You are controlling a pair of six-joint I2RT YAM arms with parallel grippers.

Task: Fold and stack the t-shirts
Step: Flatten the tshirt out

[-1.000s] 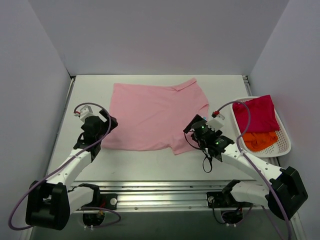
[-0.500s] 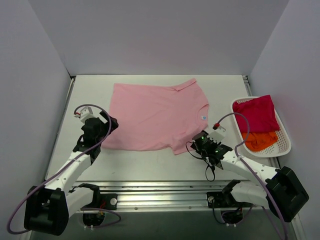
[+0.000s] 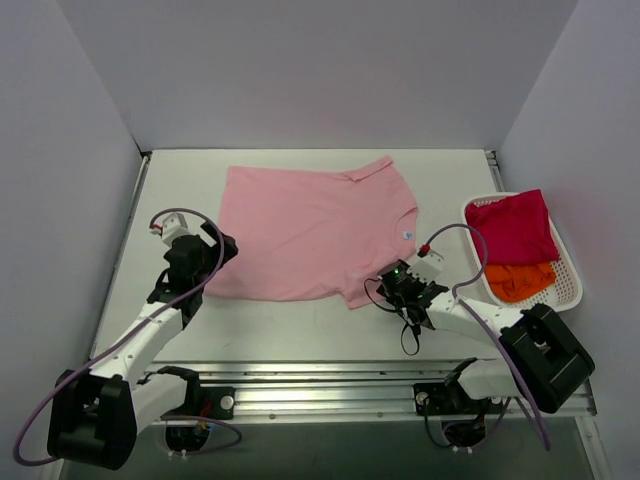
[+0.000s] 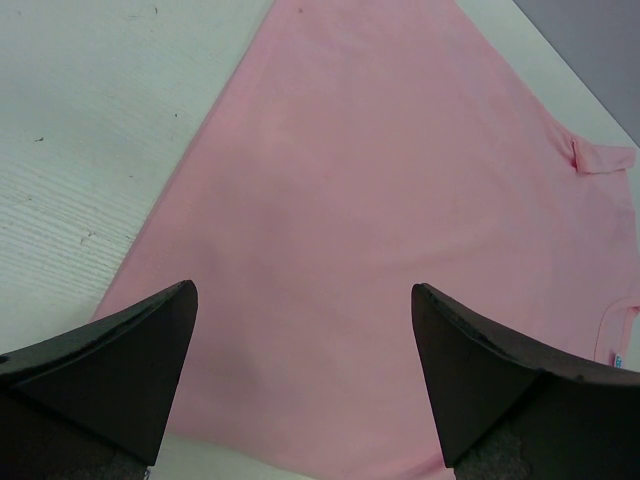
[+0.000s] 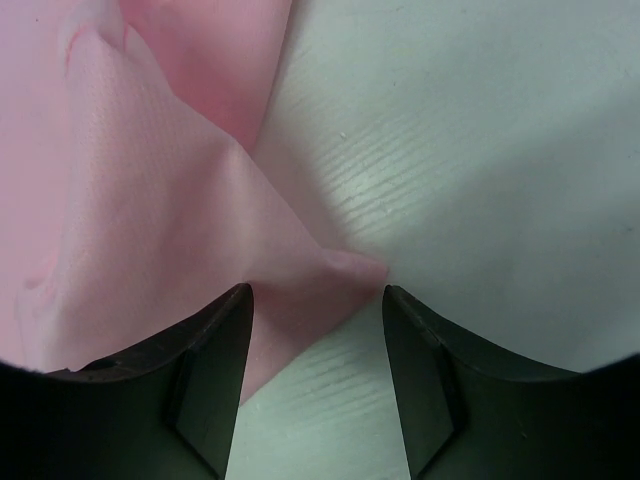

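Pink t-shirt [image 3: 310,235] corner, raised in a fold, sits between the spread fingers of the right end effector [image 5: 318,300]. The left end effector [image 4: 302,290], likewise spread, hovers over the shirt's near hem. Beyond both, the shirt lies flat on the bench [image 3: 450,170]. Right of the right end effector, a white basket [image 3: 572,288] holds the magenta-red t-shirt [image 3: 515,230] and the orange t-shirt [image 3: 520,281]

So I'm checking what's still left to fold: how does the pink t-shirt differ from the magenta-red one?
The pink t-shirt lies spread flat on the table; the magenta-red t-shirt sits bunched in the white basket, next to an orange t-shirt. The open right end effector straddles the pink t-shirt's near corner; nothing is near the magenta-red t-shirt. Both are plain cloth, and neither is neatly folded.
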